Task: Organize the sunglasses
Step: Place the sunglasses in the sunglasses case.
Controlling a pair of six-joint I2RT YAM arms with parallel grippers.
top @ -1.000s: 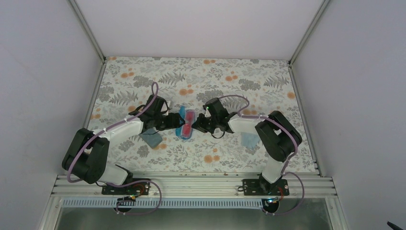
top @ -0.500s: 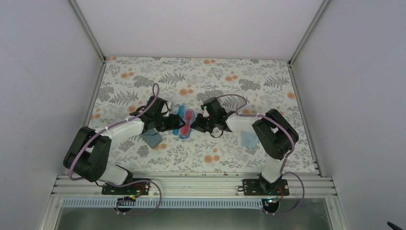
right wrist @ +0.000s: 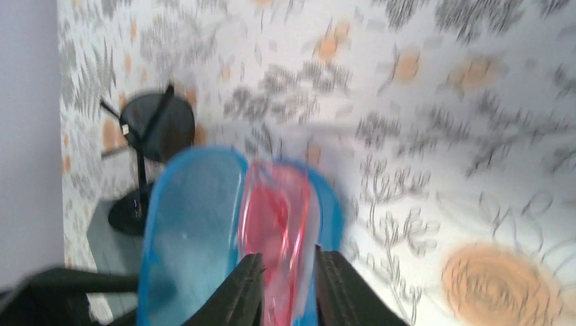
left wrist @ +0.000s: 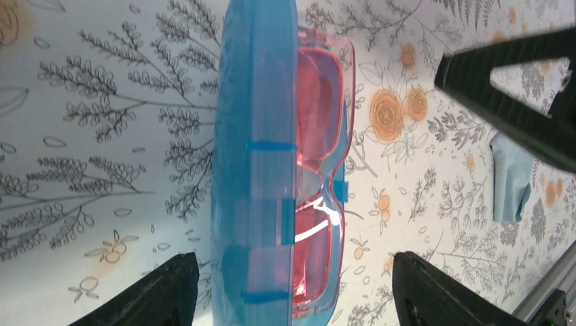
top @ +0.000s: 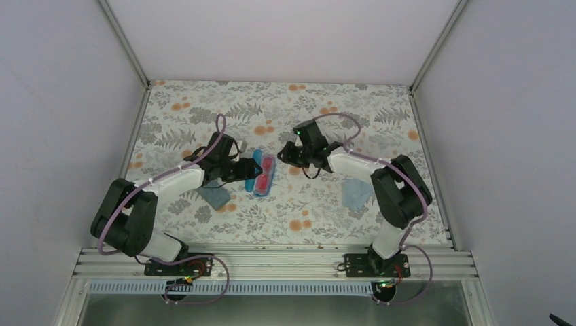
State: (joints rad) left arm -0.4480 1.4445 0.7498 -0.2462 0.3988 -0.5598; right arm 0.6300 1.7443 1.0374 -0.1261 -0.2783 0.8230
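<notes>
Pink-red translucent plastic: the pink sunglasses (left wrist: 319, 170) lie folded in the tray half of the open blue case (left wrist: 251, 136) near table centre, with the lid standing up along 1 side.

Change over the last second: the right gripper (top: 284, 153) was at the case's right side by the frame. Now it is pulled back toward the far side, clear of the case. Its wrist view is motion-blurred. The fingers are only slightly parted with nothing between them, and the glasses show below on the tray. So the drop-in looks done: 1 pair of 2 placed, lid not yet closed.

The left gripper (left wrist: 299, 292) is spread wide, 1 finger on either side of the case's near end, touching nothing I can see. It looks posed to steady or close the case. Likely next step is closing the lid. The risk is that the frame appears to sit right at the tray rim and could catch the lid.

The black pair (right wrist: 157, 128) shows beyond the case in the right wrist view as dark lenses and thin arms, blurred. It lies on the floral table (top: 306, 109) next to what is probably the grey case (top: 216, 197), not yet stowed. The left arm hides it in the top view.

A light blue cloth (top: 354, 193) lies by the right arm, well apart from the case and not in the way.
</notes>
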